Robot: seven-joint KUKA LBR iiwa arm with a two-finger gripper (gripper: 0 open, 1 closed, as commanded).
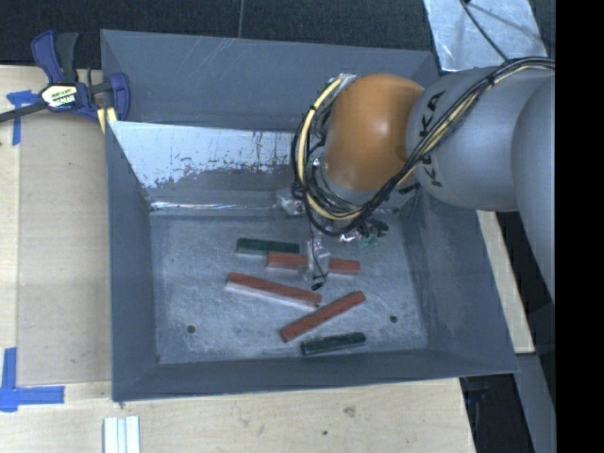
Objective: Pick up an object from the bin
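Presently the gripper (318, 270) stands low over the middle of the bin (132, 281), directly above a short red-brown bar (343, 266) that lies flat on the floor. How far the gripper is open cannot be told from this angle, as the orange wrist cover (373, 135) and its cables mask it from above. Nothing is seen to be held.

Handling, by judgement: the bar is a small, stiff, flat-sided stick, light and not fragile. Its faces appear smooth, so some slip is possible under a poor grip. The sound hold is across its narrow width near mid-length, where it would hang level. A hold near one end would let it swing.

Surface: the bin floor is flat, hard, speckled grey metal. The bar lies low on it, so any descent must come close to the floor without striking it.

Room: a dark green bar (267, 246) lies just beside the target's left end, on the far side. A longer red bar with a pale edge (269, 291) lies just beside it on the near side. These two are the likeliest to be nudged. A second red-brown bar (323, 315) and another dark green bar (332, 343) lie nearer the front wall, apart from the target. The walls stand well apart from it.
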